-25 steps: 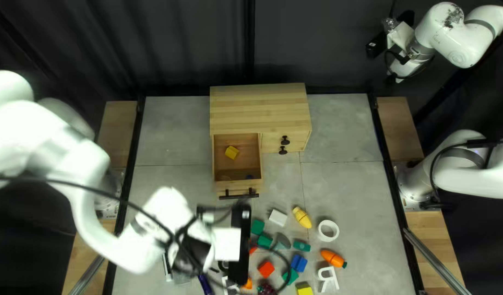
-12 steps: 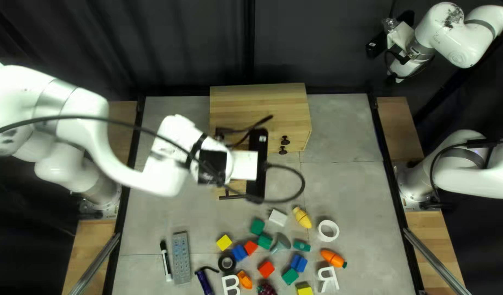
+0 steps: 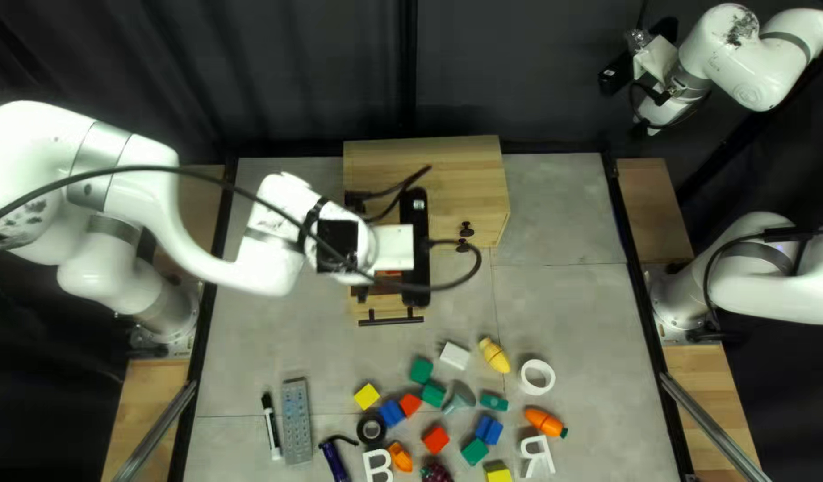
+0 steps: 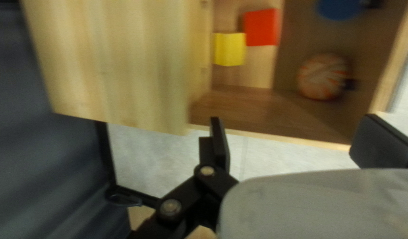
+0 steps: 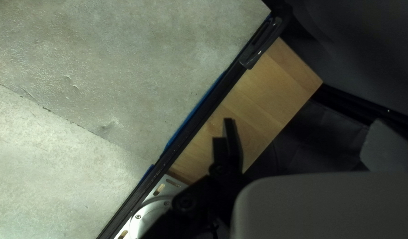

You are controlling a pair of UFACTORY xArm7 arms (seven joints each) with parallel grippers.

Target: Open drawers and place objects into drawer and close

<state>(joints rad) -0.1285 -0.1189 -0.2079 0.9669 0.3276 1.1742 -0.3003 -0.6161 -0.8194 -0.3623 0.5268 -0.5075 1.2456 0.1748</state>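
Sharing one drawer (image 4: 274,108), two blocks (image 4: 260,27), one ball (image 4: 322,76)

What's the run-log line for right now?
drawer open | inside: red block, yellow block, orange-white ball | left gripper open above

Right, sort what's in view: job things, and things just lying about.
Job:
- cabinet
- open drawer
- yellow block, red block, striped ball inside
- left gripper

Apparently lying about, unless meant for the drawer:
- remote control
- marker
- white ring
- toy carrot
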